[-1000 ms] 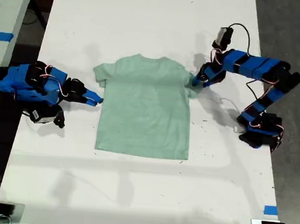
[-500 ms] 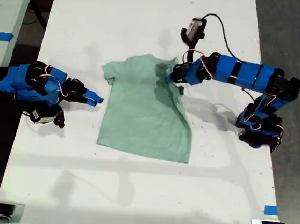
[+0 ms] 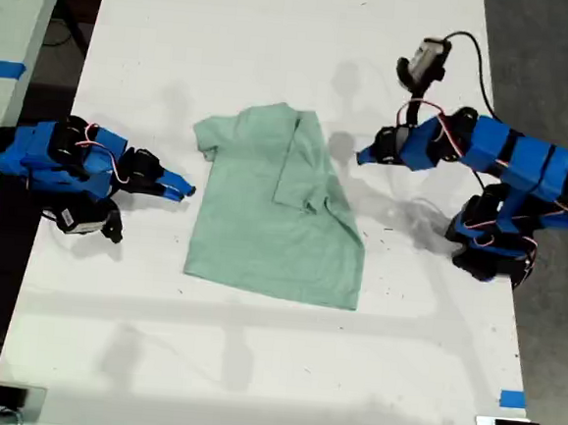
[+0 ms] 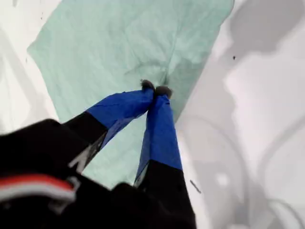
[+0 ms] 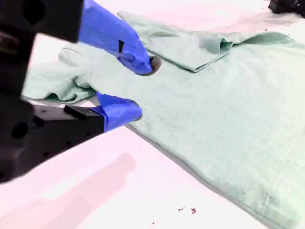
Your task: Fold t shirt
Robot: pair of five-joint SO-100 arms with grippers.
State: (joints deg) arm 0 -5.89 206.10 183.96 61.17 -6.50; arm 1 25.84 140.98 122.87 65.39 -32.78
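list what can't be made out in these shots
- Exterior view: cloth under the shirt's folded flap, covered by the flap.
- First wrist view: whether my first pincer touches the shirt; the angle hides any gap.
- Second wrist view: the shirt's far end, cut off by the frame; my second pincer covers part of it.

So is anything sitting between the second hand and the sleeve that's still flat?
Nothing visible. My second hand is open with only bare table between it and the t shirt's flat sleeve. My first hand is shut, beyond the shirt's far side.
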